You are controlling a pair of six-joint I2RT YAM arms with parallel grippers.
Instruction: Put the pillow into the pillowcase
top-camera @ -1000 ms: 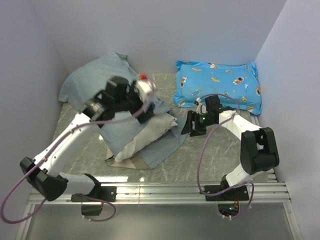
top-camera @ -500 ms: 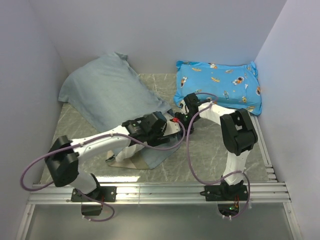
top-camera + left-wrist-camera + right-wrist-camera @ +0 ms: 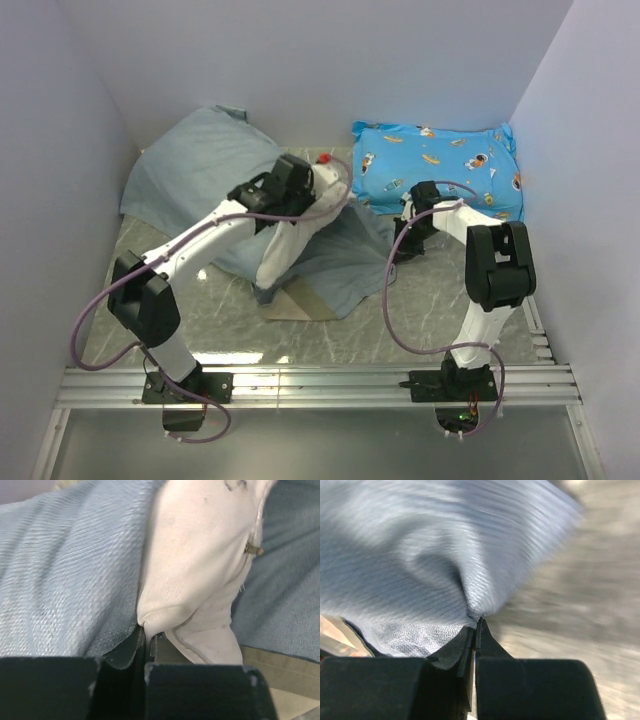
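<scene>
The white pillow is bunched up on the table's middle, with a fold of it pinched in my left gripper, which is shut. The grey-blue pillowcase spreads from the back left corner to under and beside the pillow, and a tan strip of it shows at the front. My right gripper is shut on the pillowcase's right edge, low over the table.
A bright blue cartoon-print cushion lies at the back right, just behind my right arm. Grey walls close in the left, back and right sides. Bare marble table top shows in front of the cloth.
My left gripper went from open to shut on the pillow and drew it back. My right gripper closed on the pillowcase's edge and shifted right, stretching the cloth.
</scene>
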